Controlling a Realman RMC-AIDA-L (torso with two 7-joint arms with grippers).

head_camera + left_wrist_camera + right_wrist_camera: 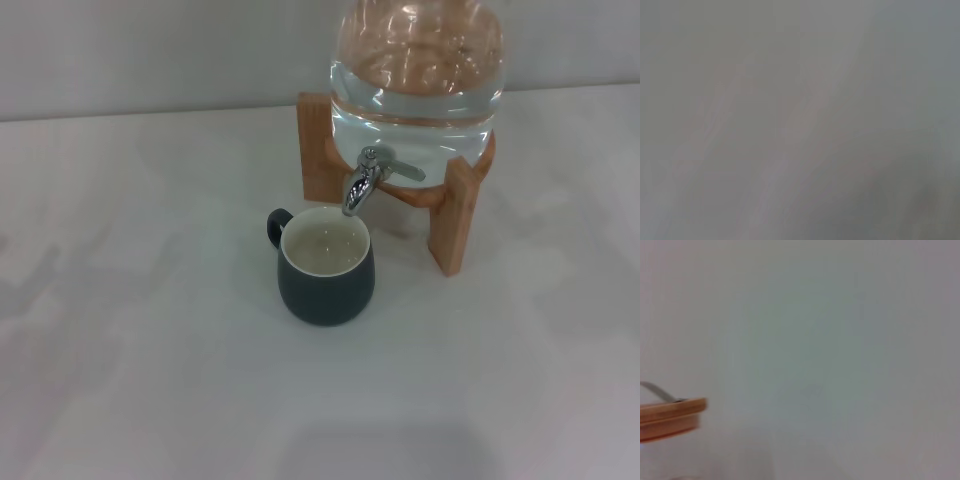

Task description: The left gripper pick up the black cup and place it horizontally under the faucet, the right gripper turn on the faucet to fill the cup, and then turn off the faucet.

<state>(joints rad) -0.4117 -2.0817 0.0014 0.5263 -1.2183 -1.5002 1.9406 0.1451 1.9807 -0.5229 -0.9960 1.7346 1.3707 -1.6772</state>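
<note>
The black cup (326, 267) stands upright on the white table, its cream inside showing water, its handle turned to the far left. It sits right under the spout of the chrome faucet (364, 180), whose lever points to the right. No stream of water shows at the spout. The faucet is fitted to a clear glass water jar (418, 70) in a wooden stand (452, 220). Neither gripper is in view in the head view. The left wrist view shows only a blank grey surface. The right wrist view shows the edge of the jar's wooden lid (670, 417).
The white table (130, 330) stretches around the cup and stand, with a pale wall behind the jar. The stand's front right leg reaches out to the right of the cup.
</note>
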